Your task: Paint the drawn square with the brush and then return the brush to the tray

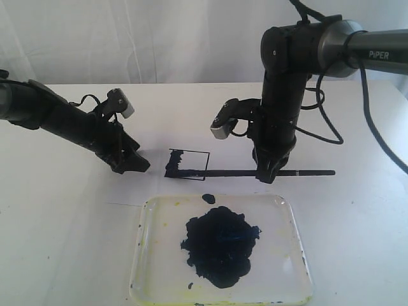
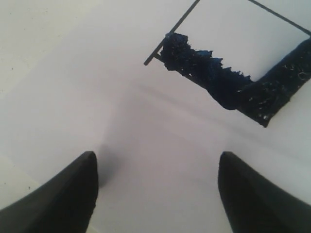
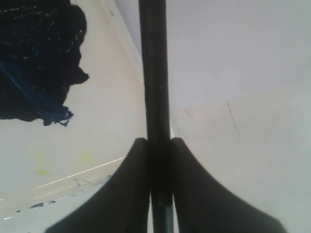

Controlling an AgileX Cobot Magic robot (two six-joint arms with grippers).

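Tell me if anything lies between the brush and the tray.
Nothing visible does. The right pincer grips the brush just beyond the tray; only bare white surface lies between.

The right arm's link [image 1: 380, 51] reads "PiPER".

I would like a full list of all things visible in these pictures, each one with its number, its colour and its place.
drawn square: one, black outline, dark blue-black paint along its left edge, beyond the tray
brush: one, black, level, tip at the square's lower edge
tray: one, clear with yellowish stains, nearest the camera
paint blob: one, dark blue-black, middle of the tray
paint spot: one, dark, at the tray's far rim
table: one, white, under everything
backdrop: one, white, behind the table
left gripper: one, black, open and empty, left of the square
right gripper: one, black, shut on the brush, right of the square
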